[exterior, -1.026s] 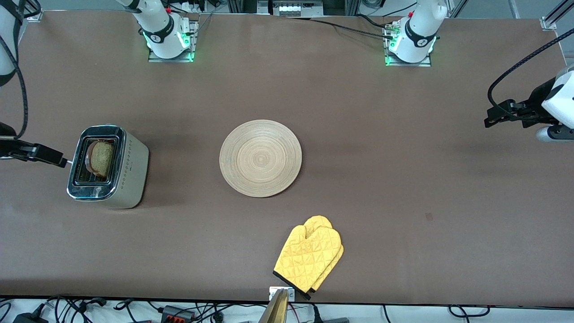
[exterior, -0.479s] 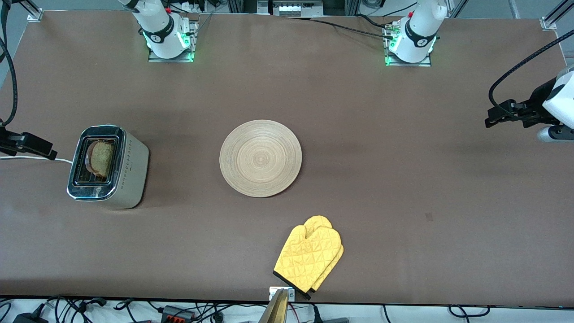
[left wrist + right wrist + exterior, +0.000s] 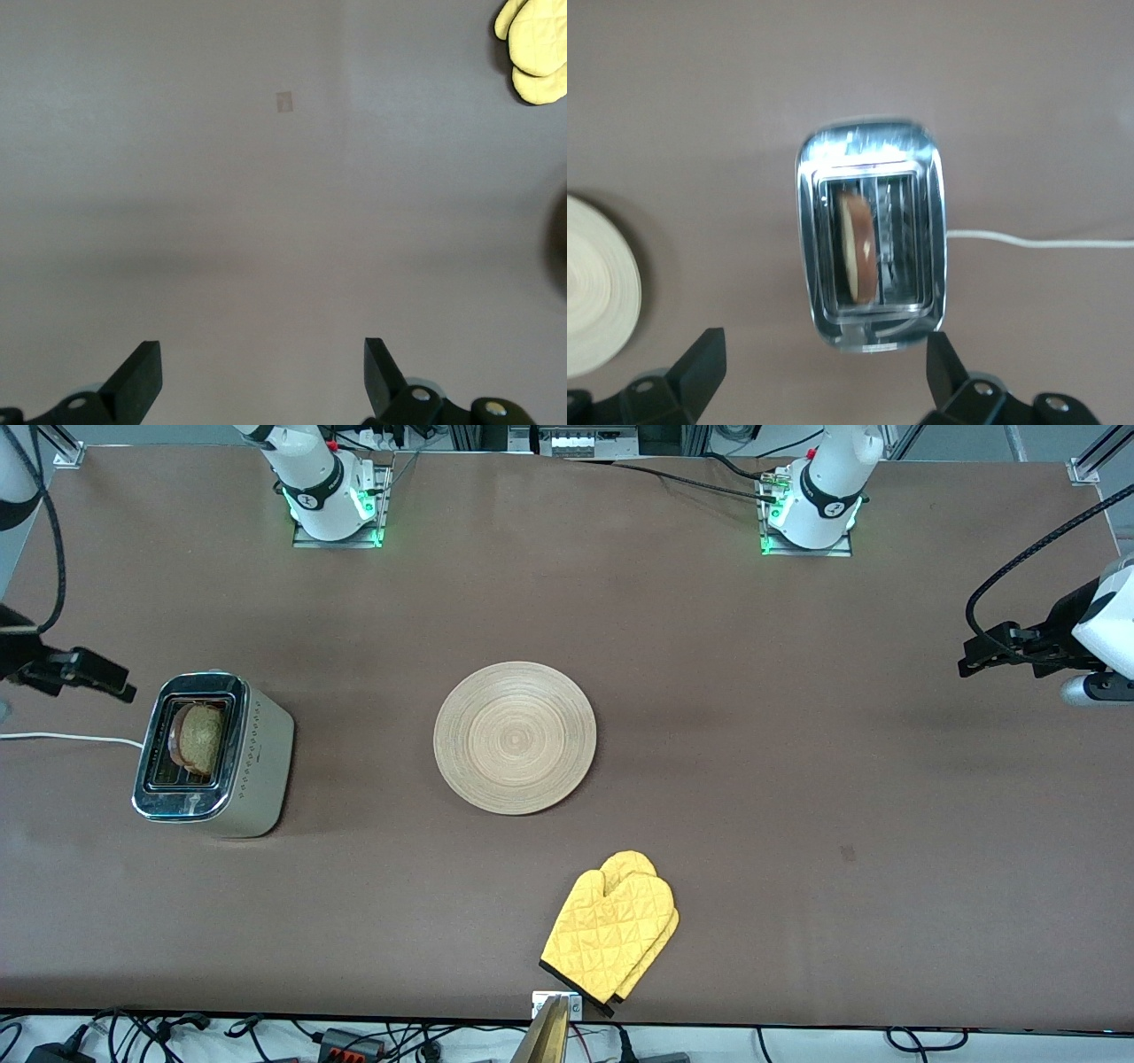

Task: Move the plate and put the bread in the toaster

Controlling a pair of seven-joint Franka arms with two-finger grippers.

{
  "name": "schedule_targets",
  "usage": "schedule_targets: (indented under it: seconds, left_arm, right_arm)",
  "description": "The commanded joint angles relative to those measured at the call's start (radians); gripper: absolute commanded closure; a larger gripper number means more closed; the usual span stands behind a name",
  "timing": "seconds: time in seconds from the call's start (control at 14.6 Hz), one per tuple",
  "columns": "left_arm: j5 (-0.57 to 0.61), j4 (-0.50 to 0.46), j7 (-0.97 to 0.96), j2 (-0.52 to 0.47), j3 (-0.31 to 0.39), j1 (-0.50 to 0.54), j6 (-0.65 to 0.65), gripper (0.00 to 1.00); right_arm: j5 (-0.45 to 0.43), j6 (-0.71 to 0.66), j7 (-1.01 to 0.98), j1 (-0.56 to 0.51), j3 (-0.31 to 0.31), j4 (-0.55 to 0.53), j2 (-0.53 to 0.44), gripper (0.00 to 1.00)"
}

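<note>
The right end effector (image 3: 115, 685) hovers open above the worktop's (image 3: 753, 779) right-arm edge, beside the toaster (image 3: 213, 755); the left end effector (image 3: 974, 654) waits open over the other edge; the speckled, dark-crusted bread (image 3: 200, 737) stands in a slot; the plate (image 3: 515, 737) lies mid-worktop.

Plate (image 3: 515, 737): light tan, ringed grain. Toaster (image 3: 213, 755): cream sides, chrome top. Bread (image 3: 200, 737): pale speckled, brown crust. Mitt (image 3: 611, 934): yellow, quilted. Bench (image 3: 797, 797): brown.

A brown table (image 3: 709, 691) fills the view, with cables (image 3: 354, 1038) along its nearer edge.
</note>
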Motion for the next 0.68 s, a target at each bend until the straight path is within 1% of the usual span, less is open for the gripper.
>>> schedule_targets:
  seconds: [0.0, 0.21, 0.62]
  left_arm:
    - [-0.016, 0.024, -0.002, 0.01, 0.001, 0.007, -0.012, 0.0]
    - [-0.017, 0.024, -0.002, 0.01, 0.001, 0.008, -0.012, 0.0]
    - [-0.017, 0.024, -0.002, 0.01, 0.001, 0.007, -0.012, 0.0]
  right_arm:
    - [-0.002, -0.051, -0.009, -0.018, 0.019, -0.098, -0.086, 0.0]
    - [0.003, -0.055, -0.009, -0.02, 0.018, -0.098, -0.099, 0.0]
    - [0.003, 0.004, -0.023, -0.02, 0.016, -0.086, -0.082, 0.0]
